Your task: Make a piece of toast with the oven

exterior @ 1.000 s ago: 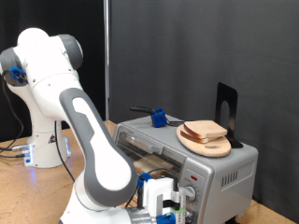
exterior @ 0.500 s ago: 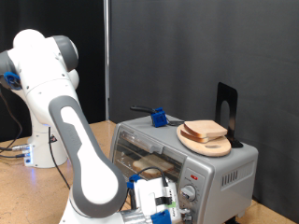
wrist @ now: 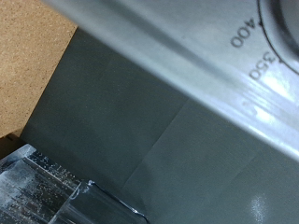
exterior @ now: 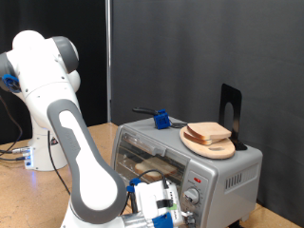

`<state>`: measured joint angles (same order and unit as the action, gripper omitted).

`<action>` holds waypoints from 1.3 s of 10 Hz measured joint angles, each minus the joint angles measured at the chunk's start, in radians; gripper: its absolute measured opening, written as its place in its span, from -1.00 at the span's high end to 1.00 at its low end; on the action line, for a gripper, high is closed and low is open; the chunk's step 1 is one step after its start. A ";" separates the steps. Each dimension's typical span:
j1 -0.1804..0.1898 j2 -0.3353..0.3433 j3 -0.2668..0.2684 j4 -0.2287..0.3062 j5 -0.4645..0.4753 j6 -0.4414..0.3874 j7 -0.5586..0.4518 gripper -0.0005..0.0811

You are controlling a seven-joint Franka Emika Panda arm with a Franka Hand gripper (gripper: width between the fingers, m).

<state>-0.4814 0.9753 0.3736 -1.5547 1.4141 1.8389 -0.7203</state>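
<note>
The silver-grey oven [exterior: 226, 169] stands at the exterior view's right, with its knobs [exterior: 191, 197] on the front panel. A tan piece of toast [exterior: 150, 169] lies on the rack inside its front opening. My gripper [exterior: 163, 205] is low in front of the oven, just below the opening and beside the knobs. No bread shows between its fingers. The wrist view shows the oven's silver panel [wrist: 177, 42] with the dial marks 400 and 350 very close, and a dark grey surface [wrist: 140, 140] below it.
Two stacked bread slices lie on a round wooden board [exterior: 215, 149] on top of the oven. A blue object [exterior: 161, 120] and a black stand [exterior: 230, 109] are up there too. A tan tabletop [wrist: 28, 56] shows beside the oven.
The arm's elbow has swung towards the exterior view's left, uncovering more of the oven's front. The gripper has turned slightly and stays low in front of the oven.
</note>
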 joint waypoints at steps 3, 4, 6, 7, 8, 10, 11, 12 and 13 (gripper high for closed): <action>-0.001 -0.010 0.000 -0.008 -0.001 -0.006 0.010 0.58; -0.002 -0.021 -0.002 -0.014 -0.003 -0.006 0.027 0.22; -0.003 -0.040 -0.007 -0.034 -0.018 0.017 0.074 -0.23; -0.001 -0.043 -0.010 -0.039 -0.037 0.031 0.118 -0.23; 0.005 -0.054 -0.018 -0.045 -0.071 0.048 0.181 -0.68; 0.016 -0.078 -0.030 -0.059 -0.124 0.059 0.293 -0.90; 0.016 -0.084 -0.031 -0.066 -0.134 0.057 0.331 -0.98; 0.016 -0.087 -0.031 -0.070 -0.144 0.051 0.360 -0.98; 0.015 -0.088 -0.031 -0.072 -0.147 0.049 0.369 -0.98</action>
<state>-0.4659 0.8875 0.3429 -1.6268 1.2673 1.8881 -0.3513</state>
